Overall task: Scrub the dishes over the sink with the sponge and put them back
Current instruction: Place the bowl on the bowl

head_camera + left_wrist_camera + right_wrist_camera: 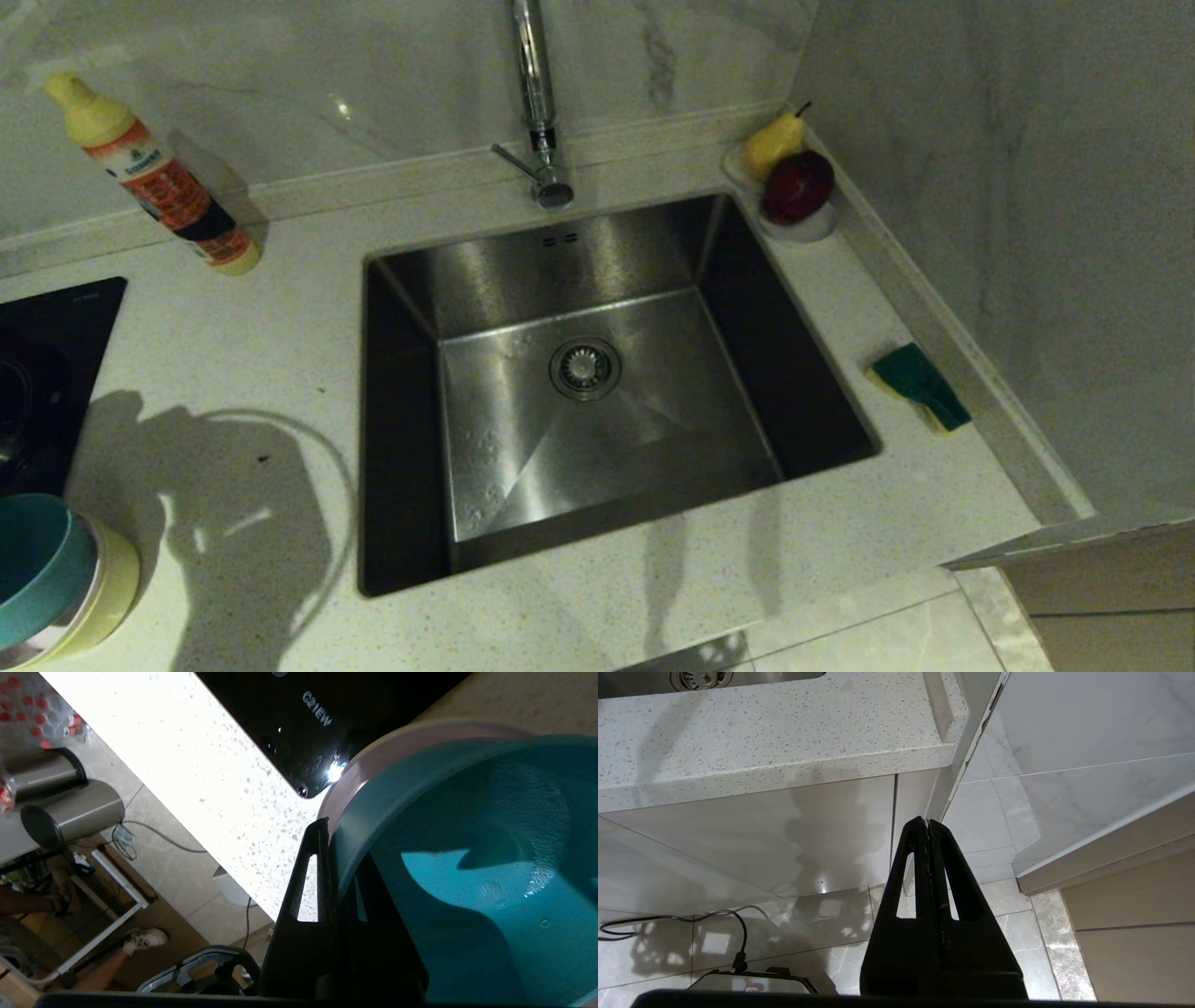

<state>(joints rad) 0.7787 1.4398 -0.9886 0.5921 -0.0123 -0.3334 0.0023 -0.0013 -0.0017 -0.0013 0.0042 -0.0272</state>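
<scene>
A stack of nested bowls shows at the near left corner of the head view: the light blue bowl (37,569) innermost, the yellow bowl (117,579) around it. In the left wrist view my left gripper (338,844) is shut on the blue bowl's (490,882) rim, one finger inside and one outside. The pink bowl's rim (355,765) lies right behind the blue one. The sponge (920,385) lies green side up on the counter right of the sink (597,252). My right gripper (927,822) hangs shut beyond the counter edge, holding nothing.
A black stove top (47,373) lies behind the bowls. A detergent bottle (154,177) stands at the back left. The chrome tap (534,93) rises behind the sink. A white dish with a pear and an apple (794,182) sits at the back right by the wall.
</scene>
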